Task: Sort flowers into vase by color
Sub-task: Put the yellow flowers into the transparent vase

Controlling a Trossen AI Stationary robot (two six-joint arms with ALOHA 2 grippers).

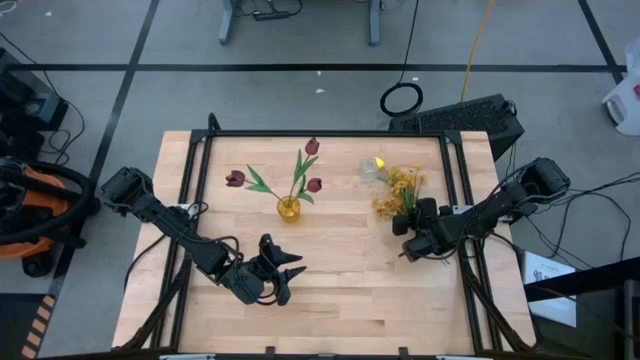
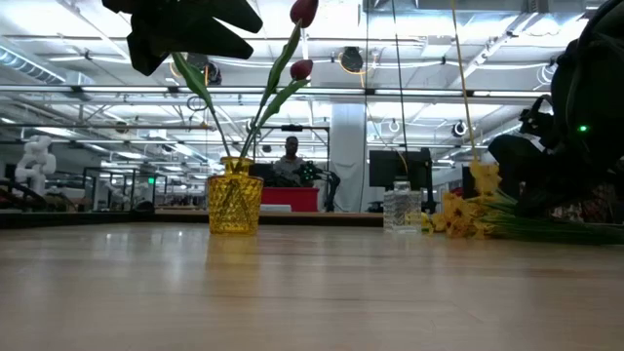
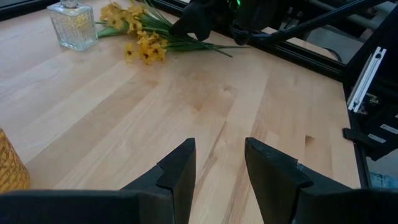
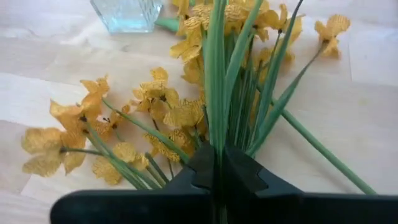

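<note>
Three dark red tulips (image 1: 312,147) stand with their stems in a yellow vase (image 1: 288,208) at the table's middle. A clear glass vase (image 1: 368,171) stands to its right, with a yellow tulip head (image 1: 380,162) beside it. Sprays of small yellow blossoms (image 1: 395,190) lie on the table in front of the clear vase. My right gripper (image 1: 408,224) is shut on their green stems. My left gripper (image 1: 293,272) hovers open near the table's front, with nothing between its fingers (image 3: 177,168). My right gripper pinches a green stem of the yellow spray (image 4: 216,140) between its two fingers (image 4: 242,169). It comes slanting down from the table's right side, roughly along the stems. The blossoms (image 4: 168,115) lie spread on the table beyond the fingertips.
Bare wood lies between the two vases and in front of them (image 3: 205,93). A black frame rail (image 1: 455,170) runs along the table's right side, close behind my right arm. In the low view a person (image 2: 291,156) sits far behind the table.
</note>
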